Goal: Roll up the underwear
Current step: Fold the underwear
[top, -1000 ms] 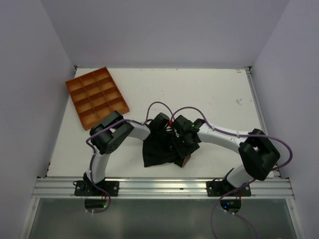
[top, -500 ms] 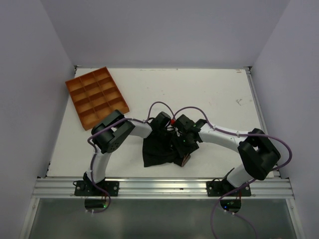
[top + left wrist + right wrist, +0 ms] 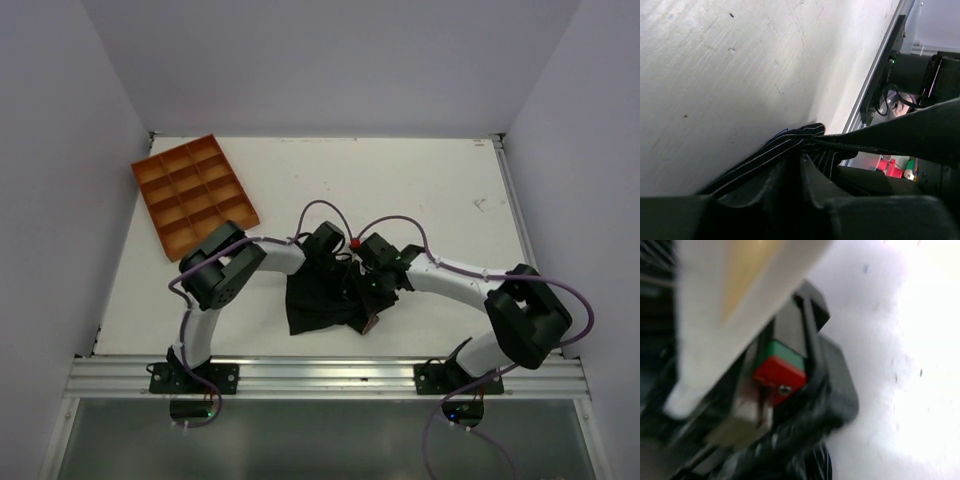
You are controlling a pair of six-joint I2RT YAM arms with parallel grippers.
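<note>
Cannot tell whether left end effector (image 3: 328,258) or right end effector (image 3: 368,288) is clenched or released; risks slackening the bunched underwear (image 3: 314,302) between them and unrolling it.

White table (image 3: 420,190), pale lilac walls (image 3: 330,60), even light

Item: underwear (image 3: 315,300), soft black fabric with fine pale pinstripes.
Shape: loose, crumpled heap, roughly trapezoid, not rolled.
Edge: thin reddish-brown trim showing at its near right corner.
Pose: mostly lying flat, with one fold drawn taut.
Place: on the white table (image 3: 450,190), mid-width, toward the near edge.
</note>
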